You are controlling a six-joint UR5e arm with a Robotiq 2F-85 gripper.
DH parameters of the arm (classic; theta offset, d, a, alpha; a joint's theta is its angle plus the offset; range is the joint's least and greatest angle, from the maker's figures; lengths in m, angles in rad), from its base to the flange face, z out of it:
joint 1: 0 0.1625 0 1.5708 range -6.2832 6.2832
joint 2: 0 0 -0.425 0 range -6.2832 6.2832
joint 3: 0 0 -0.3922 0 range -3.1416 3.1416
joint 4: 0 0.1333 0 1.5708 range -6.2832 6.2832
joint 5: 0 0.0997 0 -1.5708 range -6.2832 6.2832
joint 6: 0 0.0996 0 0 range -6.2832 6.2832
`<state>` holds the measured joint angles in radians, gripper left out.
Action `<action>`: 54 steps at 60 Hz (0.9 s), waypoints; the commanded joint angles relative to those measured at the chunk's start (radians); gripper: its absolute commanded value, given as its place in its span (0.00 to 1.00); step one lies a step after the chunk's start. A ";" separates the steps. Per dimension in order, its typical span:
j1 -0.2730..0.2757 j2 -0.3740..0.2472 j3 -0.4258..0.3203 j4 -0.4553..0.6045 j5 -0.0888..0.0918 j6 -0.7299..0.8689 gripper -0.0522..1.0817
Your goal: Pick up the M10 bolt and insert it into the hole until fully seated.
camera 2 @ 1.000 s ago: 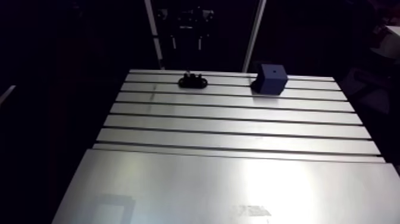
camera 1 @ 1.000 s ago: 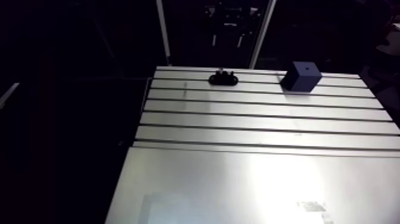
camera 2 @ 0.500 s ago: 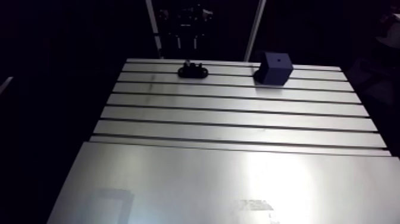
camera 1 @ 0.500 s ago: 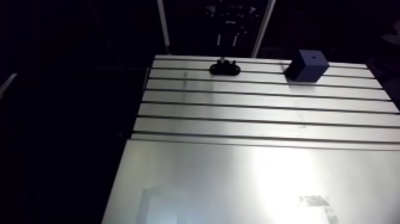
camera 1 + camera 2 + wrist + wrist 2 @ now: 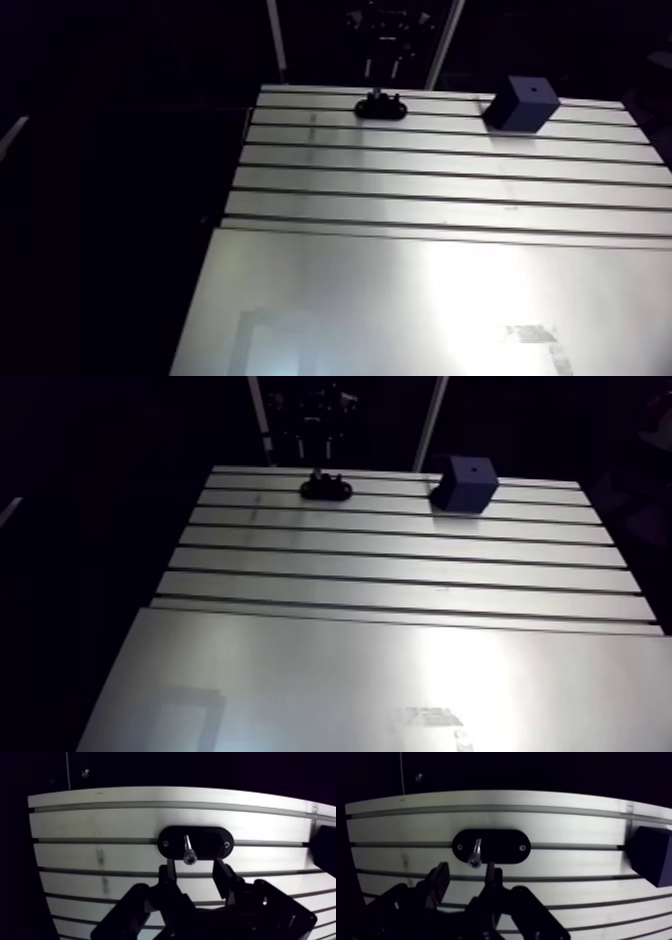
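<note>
**Open gripper short of the M10 bolt**

The M10 bolt (image 5: 188, 851) is seen standing in a black oval holder (image 5: 216, 845) near the far edge of the slotted table (image 5: 400, 205). The gripper (image 5: 194, 872) is positioned just short of the bolt, its fingers spread apart and empty. A dark blue block (image 5: 520, 105) with a hole (image 5: 533, 91) in its top is seen near the far right corner.
</note>
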<state>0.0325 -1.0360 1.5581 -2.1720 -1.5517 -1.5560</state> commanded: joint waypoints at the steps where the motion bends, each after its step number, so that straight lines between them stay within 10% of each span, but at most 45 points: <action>1: 0.001 0.010 0.004 -0.001 -0.001 0.001 0.48; 54: 0.004 0.043 0.009 -0.027 -0.005 -0.002 0.48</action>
<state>0.0357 -1.0009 1.5649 -2.1990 -1.5564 -1.5577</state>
